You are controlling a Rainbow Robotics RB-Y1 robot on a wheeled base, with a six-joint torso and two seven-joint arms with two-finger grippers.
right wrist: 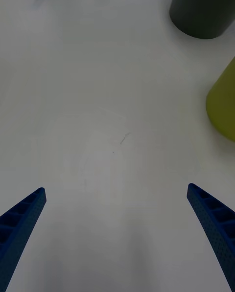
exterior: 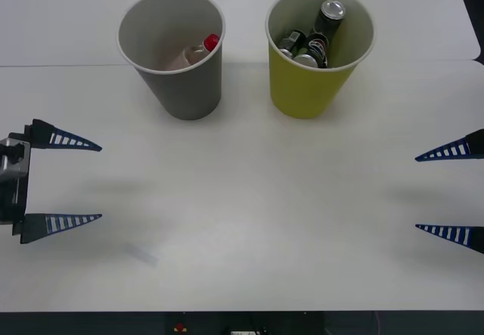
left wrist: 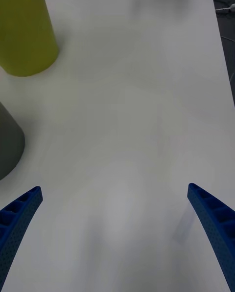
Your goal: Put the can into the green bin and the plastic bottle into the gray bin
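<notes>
The gray bin [exterior: 175,55] stands upright in the upper left-centre of the front view, and the plastic bottle [exterior: 195,54] lies tilted inside it, its red cap [exterior: 211,42] leaning against the bin's inner wall. Just beside it, to the right, the green bin [exterior: 318,51] stands upright too; the two bins are near each other but apart. Inside the green bin rest several cans — the can [exterior: 330,16] with the shiny silver top leans against the far wall, with darker cans [exterior: 302,45] packed below it.

The left gripper [exterior: 72,181] hovers at the left edge of the frame over the white table [exterior: 249,199], its blue ribbed fingers spread wide and grasping nothing. The right gripper [exterior: 446,191] hovers at the right edge, likewise splayed and empty — both are well apart from the bins.

In the left wrist view, the green bin's base [left wrist: 24,28] sits at the upper left and the gray bin's wall [left wrist: 7,145] at the left edge. In the right wrist view, the gray bin [right wrist: 203,6] shows at the upper right, the green bin [right wrist: 224,103] at the right edge.
</notes>
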